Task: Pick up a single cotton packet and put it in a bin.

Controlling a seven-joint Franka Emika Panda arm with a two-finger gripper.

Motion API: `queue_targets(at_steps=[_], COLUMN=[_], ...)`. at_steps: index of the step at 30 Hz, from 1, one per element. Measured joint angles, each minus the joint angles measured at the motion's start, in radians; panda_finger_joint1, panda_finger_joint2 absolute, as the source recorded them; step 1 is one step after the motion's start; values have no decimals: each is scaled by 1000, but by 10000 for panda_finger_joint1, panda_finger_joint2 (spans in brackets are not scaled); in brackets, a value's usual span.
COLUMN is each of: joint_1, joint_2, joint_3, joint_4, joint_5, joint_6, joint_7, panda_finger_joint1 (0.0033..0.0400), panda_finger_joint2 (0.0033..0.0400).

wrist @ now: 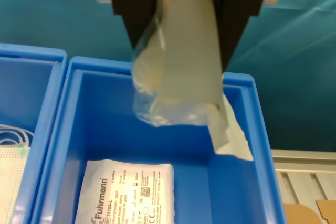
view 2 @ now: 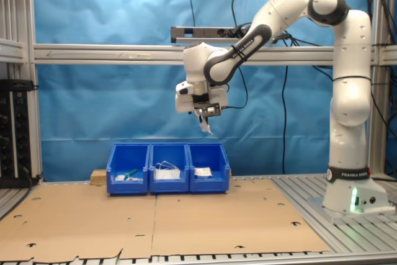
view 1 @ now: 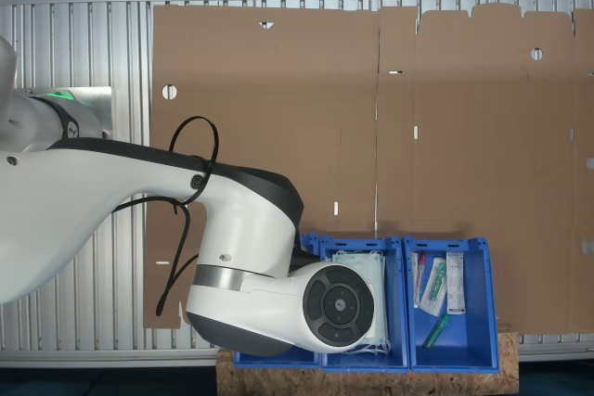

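Wrist view: gripper (wrist: 181,19) clamped on cotton packet (wrist: 178,87), hanging above the bin (wrist: 231,145) w/ another packet (wrist: 126,192), prob. for a drop.

The bin (wrist: 236,150) under the pincer (wrist: 181,14) is bright blue, matching its two neighbours. Inside lies a white cotton packet (wrist: 126,195) with dark print. The pincer fingers (wrist: 239,3) are black, and between them hangs a translucent grey-white packet (wrist: 178,82). In the second exterior view, the arm (view 2: 350,79) behind the pincer is white with dark grey joints, the backdrop (view 2: 105,10) blue, the cardboard (view 2: 155,221) below plain brown.
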Motion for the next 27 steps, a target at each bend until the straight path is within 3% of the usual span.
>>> queue_targets(at_steps=[27], joint_1=[0], joint_2=[0], joint_3=[0], joint_4=[0], joint_5=[0], joint_6=[8], joint_7=[-13], panda_finger_joint1=[60], panda_finger_joint2=[60])
